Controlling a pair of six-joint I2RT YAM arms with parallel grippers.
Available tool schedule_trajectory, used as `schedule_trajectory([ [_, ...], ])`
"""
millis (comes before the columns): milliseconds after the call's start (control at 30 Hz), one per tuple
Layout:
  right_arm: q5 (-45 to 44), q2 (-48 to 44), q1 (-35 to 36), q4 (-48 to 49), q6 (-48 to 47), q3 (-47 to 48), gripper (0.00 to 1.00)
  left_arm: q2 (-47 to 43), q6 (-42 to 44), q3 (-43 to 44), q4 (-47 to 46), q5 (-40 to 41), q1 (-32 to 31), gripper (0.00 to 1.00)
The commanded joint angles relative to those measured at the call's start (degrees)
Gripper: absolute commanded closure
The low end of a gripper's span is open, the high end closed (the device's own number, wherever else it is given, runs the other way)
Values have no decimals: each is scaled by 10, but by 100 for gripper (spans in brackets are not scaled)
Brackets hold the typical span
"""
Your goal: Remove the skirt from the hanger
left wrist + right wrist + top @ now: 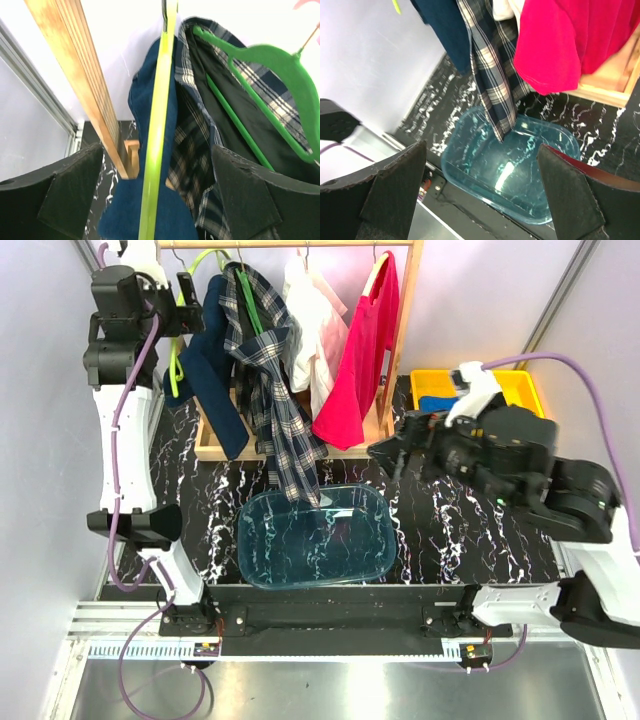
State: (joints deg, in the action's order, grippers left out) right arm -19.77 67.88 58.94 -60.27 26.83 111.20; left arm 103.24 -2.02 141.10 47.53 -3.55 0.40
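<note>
Low-centre on the counter [440, 530], the teal basin [370, 570] catches the plaid garment [270, 390]'s tail. At mid-right the right gripper [388, 455] hovers, fingers apart, empty. Top centre, the white shirt [312, 335] hangs between plaid and red shirt [360, 360] — its hanger hidden, both neighbours crowding it. At upper left the left gripper [155, 155], spread, straddles a yellow-green hanger [159, 100] — closing there would likely seize the navy skirt's hanger.

Rack [400, 360]: wooden frame, at far edge of worktop [440, 530], left of centre.
Navy garment [215, 380]: rack's left end, with lime hanger [157, 125] in front of it.
Plaid garment [270, 390]: on green hanger [270, 65], just right of navy garment; hem over tub.
Red shirt [360, 360]: rack's right end.
Tub [315, 535]: clear teal, near edge, centre.
Bin [520, 385]: yellow, far right corner.
</note>
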Motion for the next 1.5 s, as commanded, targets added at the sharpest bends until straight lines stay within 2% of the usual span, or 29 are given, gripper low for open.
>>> schedule_trajectory([
  [0,16,-15,1,34,7,-14,0,19,-11,11,-72,35,-1,24],
  [100,14,-17,1,34,13,-19,0,39,-4,25,-75,35,-1,42],
  [133,12,-18,1,33,14,-18,0,42,-1,25,-78,35,-1,52],
  [200,7,-18,1,31,16,-17,0,49,8,23,-84,50,-1,62],
  [233,3,-18,1,31,17,-16,0,50,11,23,-84,50,-1,72],
  [367,-9,-13,2,24,19,-12,0,43,17,9,-94,47,-1,98],
  [700,-19,-17,1,30,5,-26,0,-15,22,-9,-105,14,-1,100],
  [933,-6,-33,1,39,6,-58,0,-29,28,59,-157,14,-1,100],
  [1133,3,-56,2,46,10,-88,0,-82,34,1,-245,23,-1,100],
  [1267,1,-64,1,46,11,-91,0,-109,26,0,-221,-10,-14,100],
  [1467,-4,-55,1,48,3,-77,0,-256,52,-171,-171,-51,-15,100],
])
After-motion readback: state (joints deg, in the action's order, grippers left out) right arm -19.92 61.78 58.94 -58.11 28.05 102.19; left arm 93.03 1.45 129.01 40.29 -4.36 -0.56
